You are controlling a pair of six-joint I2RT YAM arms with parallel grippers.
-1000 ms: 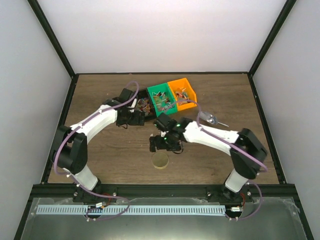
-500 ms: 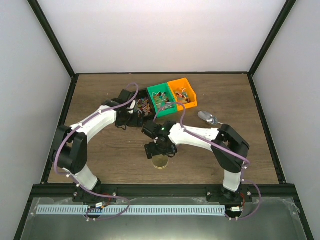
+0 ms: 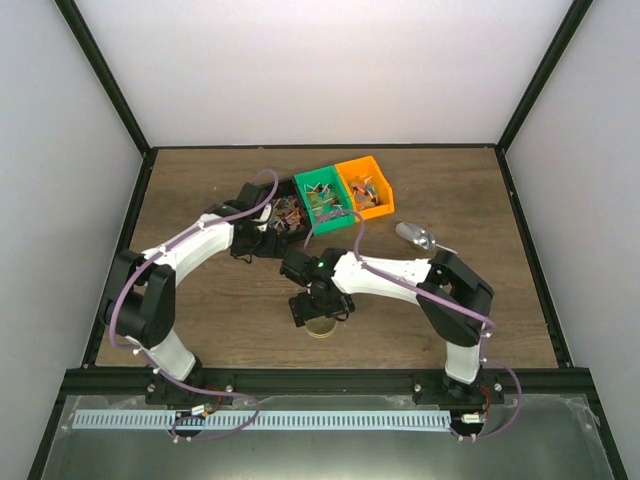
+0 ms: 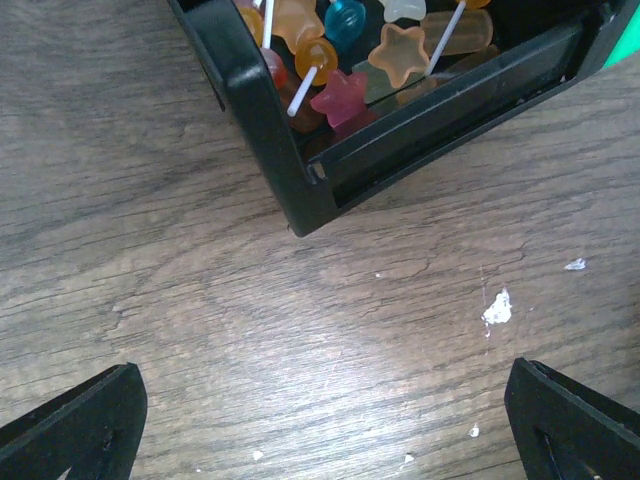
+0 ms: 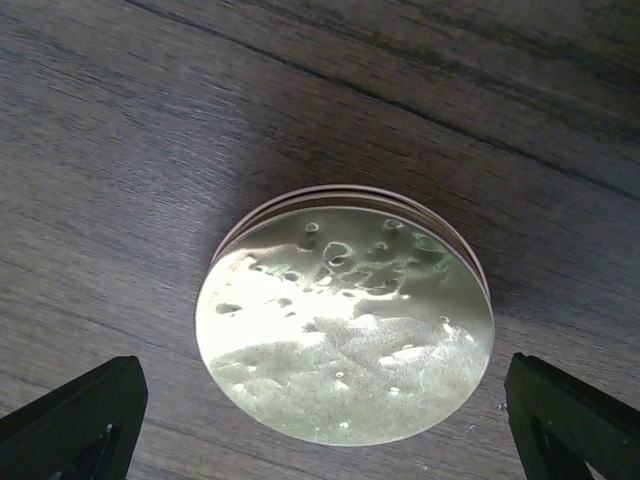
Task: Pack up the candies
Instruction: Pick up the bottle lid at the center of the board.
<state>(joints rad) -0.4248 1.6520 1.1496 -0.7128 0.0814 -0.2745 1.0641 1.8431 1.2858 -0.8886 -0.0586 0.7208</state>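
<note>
Right end effector (image 5: 320, 425) is spread wide, fingers on either side of the round beige lid (image 5: 345, 325) below it, nothing pinched. The lid lies flat on the worktop (image 3: 200, 180), near the front between the two arms. Left end effector (image 4: 320, 425) is spread wide too, empty, over bare wood just beside a corner of the black bin (image 4: 270, 150). The candies (image 4: 340, 95) are heaped in that bin, with more in the green bin (image 3: 322, 195) and orange bin (image 3: 365, 187) alongside. The metal scoop (image 3: 415, 236) lies apart, off to the right.
</note>
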